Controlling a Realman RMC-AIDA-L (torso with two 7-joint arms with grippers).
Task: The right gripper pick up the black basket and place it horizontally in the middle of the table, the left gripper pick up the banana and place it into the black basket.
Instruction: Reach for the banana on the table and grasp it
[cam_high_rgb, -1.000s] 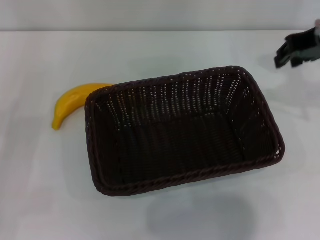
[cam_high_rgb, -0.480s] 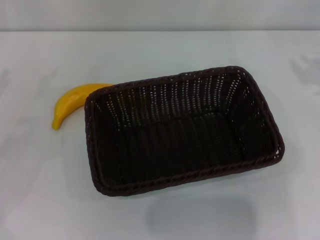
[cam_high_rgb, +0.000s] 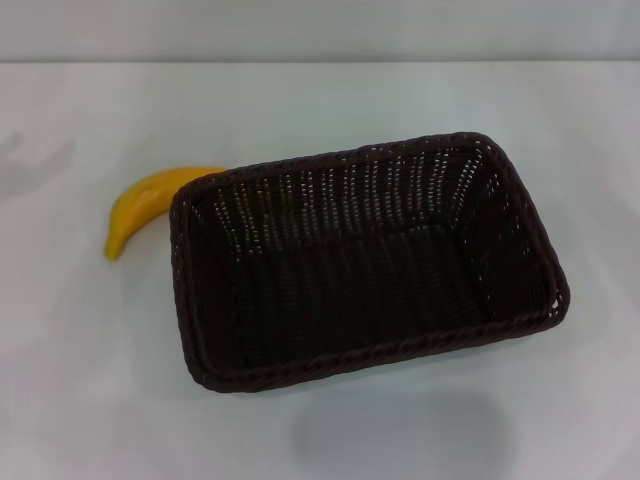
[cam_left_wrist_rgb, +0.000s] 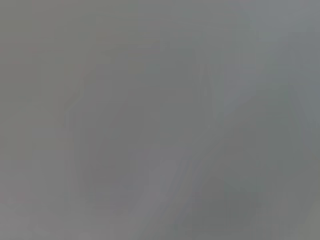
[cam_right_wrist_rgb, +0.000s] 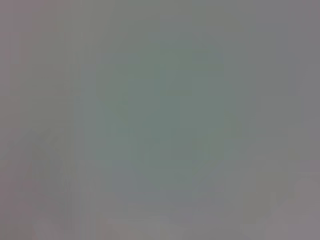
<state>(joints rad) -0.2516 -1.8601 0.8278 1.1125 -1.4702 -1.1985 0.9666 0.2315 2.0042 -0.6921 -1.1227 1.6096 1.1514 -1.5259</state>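
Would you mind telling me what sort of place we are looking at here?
Probably a lab test bench: a plain white table holding only a black basket and a banana beside it.

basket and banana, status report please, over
Neither gripper in any view. Black basket sits empty, mid-table, slightly skewed. Banana lies on table at basket's left far corner, one end hidden behind the rim. Nothing in the way.

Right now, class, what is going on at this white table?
Nothing is being handled at this moment. A large dark woven wicker basket sits empty near the middle of the plain white tabletop, slightly askew. A curved yellow unpeeled banana lies on the table at the basket's left, partly hidden behind its rim, not inside it. Neither end effector shows in any view, so the banana step is not yet done.
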